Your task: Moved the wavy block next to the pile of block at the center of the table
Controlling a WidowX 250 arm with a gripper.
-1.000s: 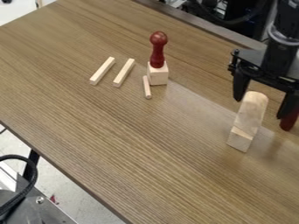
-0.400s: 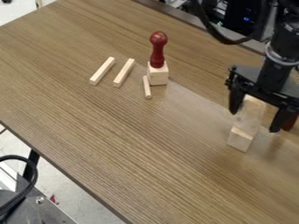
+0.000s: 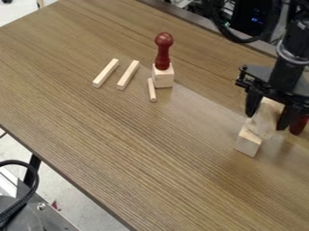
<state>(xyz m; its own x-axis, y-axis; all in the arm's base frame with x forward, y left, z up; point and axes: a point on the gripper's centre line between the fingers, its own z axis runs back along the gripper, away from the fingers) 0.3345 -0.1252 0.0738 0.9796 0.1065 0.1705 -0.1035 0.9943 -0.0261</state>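
The cube [image 3: 163,78] stands on the table [image 3: 151,158], with a red pin [image 3: 162,52] upright on top of it. Well apart from the cube, to its right and nearer the camera, is the gripper [image 3: 267,121], pointing down over the wavy block [image 3: 269,112]. The jaws stand apart, one on each side of that pale wooden block; whether they press on it, I cannot tell. A lower block [image 3: 248,141] shows just below the wavy block, also to the right of the cube and nearer the camera. A red piece [image 3: 298,124], partly hidden by the gripper, lies farther right of the cube. Just beside the cube, on its left, is a short stick [image 3: 152,90]; beyond that, two longer sticks [image 3: 128,75] lie side by side, apart from each other.
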